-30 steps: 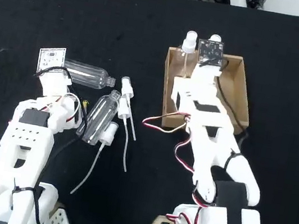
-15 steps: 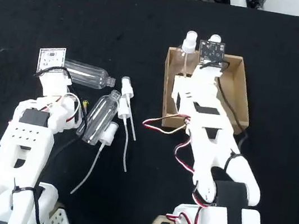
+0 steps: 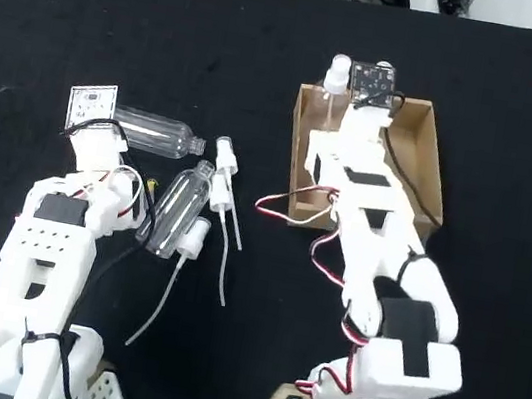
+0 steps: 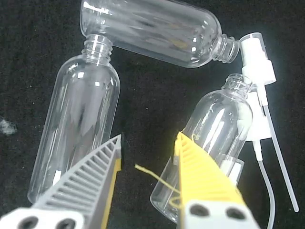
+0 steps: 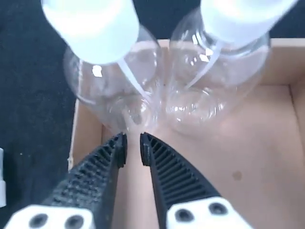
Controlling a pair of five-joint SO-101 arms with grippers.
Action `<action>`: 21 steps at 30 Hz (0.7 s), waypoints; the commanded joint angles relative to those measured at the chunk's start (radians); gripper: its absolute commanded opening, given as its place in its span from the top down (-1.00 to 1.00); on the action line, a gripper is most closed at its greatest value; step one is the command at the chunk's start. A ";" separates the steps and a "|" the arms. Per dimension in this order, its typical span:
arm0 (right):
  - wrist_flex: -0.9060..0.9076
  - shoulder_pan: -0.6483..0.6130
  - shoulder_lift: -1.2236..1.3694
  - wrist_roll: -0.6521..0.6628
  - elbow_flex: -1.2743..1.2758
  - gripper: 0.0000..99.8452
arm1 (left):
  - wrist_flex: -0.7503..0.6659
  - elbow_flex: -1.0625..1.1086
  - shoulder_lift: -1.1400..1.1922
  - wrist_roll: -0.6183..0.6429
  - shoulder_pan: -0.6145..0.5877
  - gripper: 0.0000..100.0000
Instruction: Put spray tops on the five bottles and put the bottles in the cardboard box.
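- The right gripper [image 5: 132,143] has its jaws nearly together, only a thin gap between them, and nothing held. It hangs inside the cardboard box [image 5: 85,125], just short of the two capped bottles [image 5: 114,95].
- Those capped bottles stand upright, touching each other, against the far wall of the box. The rest of the box floor is bare.
- Compared with a second ago, the right arm has pushed a little further toward the far end of the box, and its elbow has swung inward. The capped bottles are in the same place.
- My reading is that two of the five bottles are done, and this arm, being empty, is free to go for the next one.
- The left gripper [image 4: 149,138] has its jaws partly open and empty, low over the table [image 3: 518,78] between two of the three open bottles [image 4: 76,119]. The third lies across beyond them.
- Three loose spray tops [image 3: 224,157] lie just beside those bottles, tubes trailing toward the arms.
- The left arm, open bottles and spray tops sit exactly as they did in the earlier frames, so three cappings remain.
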 commanded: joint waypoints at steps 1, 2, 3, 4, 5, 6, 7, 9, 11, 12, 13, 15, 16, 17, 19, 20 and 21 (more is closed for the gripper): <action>0.009 -0.014 0.019 -0.003 -0.088 0.96 | -0.014 -0.004 0.000 0.005 0.007 0.65; 0.009 -0.014 0.030 -0.003 -0.099 0.96 | -0.014 -0.004 0.000 0.005 0.007 0.65; 0.009 -0.014 0.044 -0.003 -0.110 0.96 | -0.014 -0.004 0.000 0.005 0.007 0.65; 0.009 -0.014 0.058 -0.003 -0.120 0.96 | -0.014 -0.004 0.000 0.005 0.007 0.65; 0.009 -0.014 0.071 -0.003 -0.133 0.96 | -0.014 -0.004 0.000 0.005 0.007 0.65; 0.009 -0.014 0.085 -0.003 -0.145 0.96 | -0.014 -0.004 0.000 0.005 0.007 0.65; 0.009 -0.014 0.099 -0.003 -0.154 0.96 | -0.014 -0.004 0.000 0.003 0.007 0.65; 0.009 -0.014 0.116 -0.003 -0.163 0.96 | -0.014 -0.004 0.000 0.003 0.007 0.65; 0.009 -0.014 0.124 -0.003 -0.165 0.96 | -0.014 -0.004 0.000 0.003 0.007 0.65; 0.009 -0.014 0.124 -0.003 -0.165 0.96 | -0.014 -0.004 0.000 0.003 0.007 0.65; 0.009 -0.014 0.124 -0.003 -0.163 0.96 | -0.014 -0.004 0.000 0.003 0.007 0.65; 0.009 -0.014 0.124 -0.003 -0.162 0.96 | -0.014 -0.004 0.000 0.003 0.007 0.65; 0.009 -0.014 0.124 -0.003 -0.160 0.96 | -0.014 -0.004 0.000 0.003 0.007 0.65; 0.009 -0.014 0.122 -0.003 -0.160 0.96 | -0.014 -0.004 0.000 0.003 0.007 0.65; 0.015 -0.014 0.117 -0.003 -0.159 0.96 | -0.014 -0.004 0.000 0.003 0.007 0.65; 0.017 -0.014 0.107 -0.003 -0.156 0.96 | -0.014 -0.004 0.000 0.003 0.007 0.65; 0.018 -0.014 0.088 -0.003 -0.148 0.96 | -0.014 -0.004 0.000 0.003 0.007 0.65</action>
